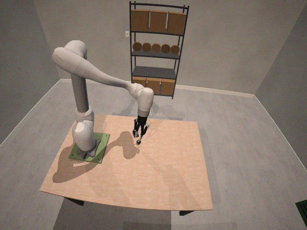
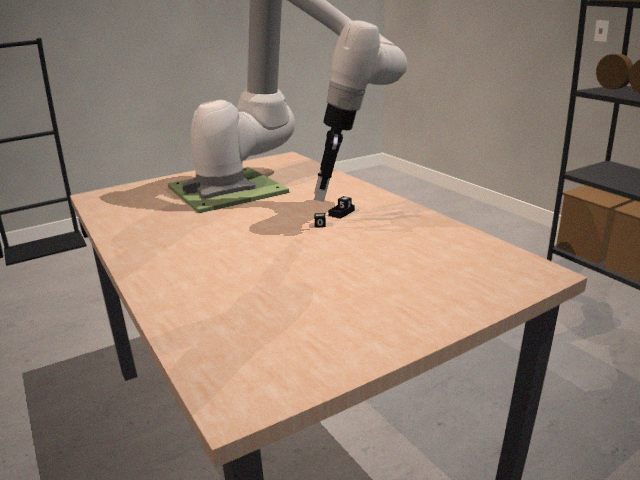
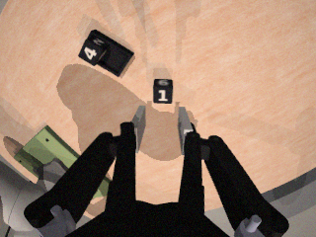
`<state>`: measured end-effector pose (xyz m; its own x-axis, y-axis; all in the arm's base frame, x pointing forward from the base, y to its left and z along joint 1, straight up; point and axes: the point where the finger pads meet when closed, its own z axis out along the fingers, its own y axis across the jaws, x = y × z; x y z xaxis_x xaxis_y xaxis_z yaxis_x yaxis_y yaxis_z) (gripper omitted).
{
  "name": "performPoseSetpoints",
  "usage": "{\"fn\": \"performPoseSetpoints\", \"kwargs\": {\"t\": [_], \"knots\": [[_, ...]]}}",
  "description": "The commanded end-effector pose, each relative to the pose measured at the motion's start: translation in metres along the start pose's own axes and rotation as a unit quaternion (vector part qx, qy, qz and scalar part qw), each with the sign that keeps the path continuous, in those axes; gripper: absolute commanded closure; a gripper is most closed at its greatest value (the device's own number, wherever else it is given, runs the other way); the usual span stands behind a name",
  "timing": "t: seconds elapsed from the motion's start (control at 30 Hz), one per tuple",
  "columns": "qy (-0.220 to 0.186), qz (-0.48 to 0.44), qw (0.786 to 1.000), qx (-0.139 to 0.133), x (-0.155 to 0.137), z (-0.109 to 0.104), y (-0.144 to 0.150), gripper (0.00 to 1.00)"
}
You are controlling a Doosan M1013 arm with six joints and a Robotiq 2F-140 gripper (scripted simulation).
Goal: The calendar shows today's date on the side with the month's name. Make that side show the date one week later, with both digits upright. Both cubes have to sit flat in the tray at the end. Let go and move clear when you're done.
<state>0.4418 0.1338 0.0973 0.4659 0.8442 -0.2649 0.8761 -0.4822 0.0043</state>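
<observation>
One black cube [image 1: 138, 142] [image 2: 320, 220] [image 3: 163, 93] stands loose on the table. It shows a white 0 in the exterior view, and an upright 1 plus a foreshortened digit like a 6 in the wrist view. The other cube [image 2: 342, 203] [image 3: 92, 51] sits in one end of the black tray [image 3: 129, 56]; it shows a 5 in the exterior view and a tilted 4 in the wrist view. The tray's other end is empty. My gripper [image 1: 138, 136] [image 2: 320, 197] [image 3: 161, 116] is tilted and partly open, with nothing between its fingers. It is above the table, beside the loose cube.
The wooden table [image 1: 158, 178] [image 2: 361, 289] carries the green base plate [image 1: 105, 141] [image 2: 268, 187] [image 3: 49, 143] under the arm. The tray stands close to the loose cube. A shelf rack [image 1: 155, 55] [image 2: 594, 94] stands beyond the table.
</observation>
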Motion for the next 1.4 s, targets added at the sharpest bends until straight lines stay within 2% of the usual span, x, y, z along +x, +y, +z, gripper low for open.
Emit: {"fn": "performPoseSetpoints", "kwargs": {"t": [0.0, 0.1, 0.33, 0.63, 0.9, 1.37], "knots": [[-0.006, 0.000, 1.000, 0.001, 0.000, 0.000, 0.000, 0.65], [-0.026, -0.001, 1.000, 0.003, 0.000, 0.001, -0.001, 0.65], [-0.126, 0.000, 0.992, 0.000, 0.003, 0.000, 0.000, 0.65], [-0.145, 0.000, 0.989, 0.001, 0.007, 0.002, 0.000, 0.65], [-0.254, 0.000, 0.967, 0.000, 0.010, 0.002, 0.000, 0.65], [-0.257, 0.000, 0.966, 0.000, 0.014, 0.004, 0.000, 0.65]]}}
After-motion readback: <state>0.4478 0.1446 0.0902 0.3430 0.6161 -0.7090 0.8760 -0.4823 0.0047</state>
